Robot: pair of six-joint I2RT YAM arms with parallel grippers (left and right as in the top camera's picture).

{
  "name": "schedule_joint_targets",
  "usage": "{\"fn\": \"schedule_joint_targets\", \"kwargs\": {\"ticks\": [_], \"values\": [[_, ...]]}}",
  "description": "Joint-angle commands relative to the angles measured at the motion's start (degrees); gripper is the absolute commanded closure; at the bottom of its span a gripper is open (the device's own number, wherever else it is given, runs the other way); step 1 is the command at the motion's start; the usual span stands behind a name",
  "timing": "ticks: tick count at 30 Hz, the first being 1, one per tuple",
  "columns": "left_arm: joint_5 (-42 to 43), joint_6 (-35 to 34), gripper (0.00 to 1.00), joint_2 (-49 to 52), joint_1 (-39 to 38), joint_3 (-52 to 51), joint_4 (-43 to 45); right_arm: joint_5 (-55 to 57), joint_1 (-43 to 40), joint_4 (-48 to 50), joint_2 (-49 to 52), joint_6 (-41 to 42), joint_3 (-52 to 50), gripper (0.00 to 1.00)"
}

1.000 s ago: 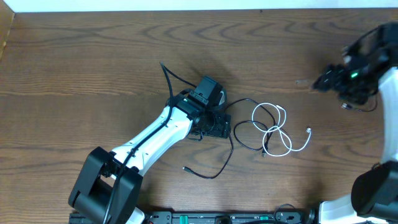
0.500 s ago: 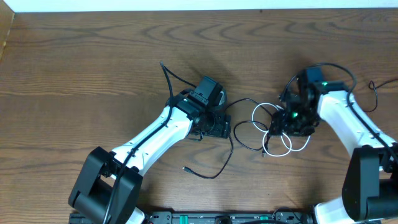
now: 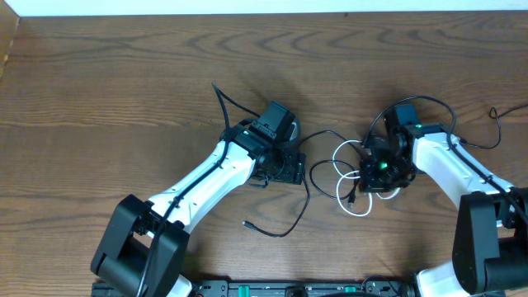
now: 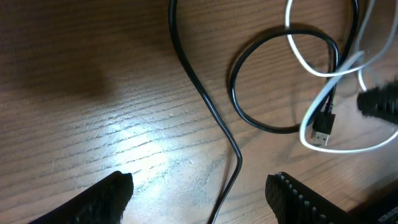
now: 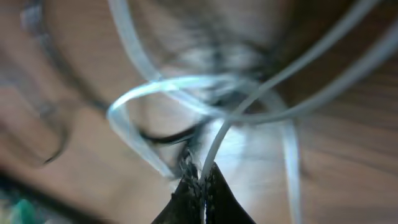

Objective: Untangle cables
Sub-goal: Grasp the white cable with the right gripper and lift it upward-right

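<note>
White cable point(image 4: 302, 129) and black cable point(image 4: 205, 101) lie looped together mid-surface point(image 3: 124, 82), between the arms. Right end effector point(image 5: 200, 180) is pinched on a white strand. Left end effector point(image 4: 199, 186) is spread wide, straddling the black cable.

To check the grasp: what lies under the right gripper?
White cable loops lie under the right gripper; its fingers pinch one strand. Overhead, the gripper covers the loops' middle, so any crossing with the black cable is hidden.
</note>
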Motion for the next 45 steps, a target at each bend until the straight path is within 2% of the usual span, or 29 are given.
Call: {"fn": "schedule_joint_targets", "kwargs": {"ticks": [1, 5, 9, 16, 22, 32, 36, 40, 45], "values": [[-0.8, 0.1, 0.27, 0.1, 0.3, 0.2, -0.1, -17.8, 0.2, -2.8, -0.1, -8.0, 5.0, 0.99], [-0.8, 0.1, 0.27, 0.1, 0.3, 0.2, -0.2, -29.9, 0.2, -6.4, -0.1, -10.5, 14.7, 0.99], [-0.8, 0.1, 0.27, 0.1, 0.3, 0.2, -0.5, -36.1, 0.2, -7.3, -0.2, -10.5, 24.9, 0.99], [-0.8, 0.1, 0.27, 0.1, 0.3, 0.2, -0.9, -35.8, 0.2, -7.2, -1.5, -8.3, 40.7, 0.99], [-0.8, 0.1, 0.27, 0.1, 0.3, 0.2, -0.9, -35.6, 0.2, -7.1, -4.7, -7.4, 49.3, 0.99], [-0.8, 0.1, 0.27, 0.1, 0.3, 0.2, -0.9, -35.0, 0.2, -1.6, -13.7, -7.4, 50.8, 0.99], [-0.8, 1.0, 0.27, -0.8, 0.7, 0.2, -0.3, -28.2, 0.2, -3.1, -15.6, -6.8, 50.8, 0.99], [-0.8, 1.6, 0.27, -4.6, 2.2, 0.3, 0.4, -22.9, 0.2, -5.9, -15.8, -5.9, 50.8, 0.99], [-0.8, 2.1, 0.27, -11.6, 3.7, 0.3, 1.2, -22.2, 0.2, -6.8, -15.8, -5.9, 50.7, 0.99]]}}
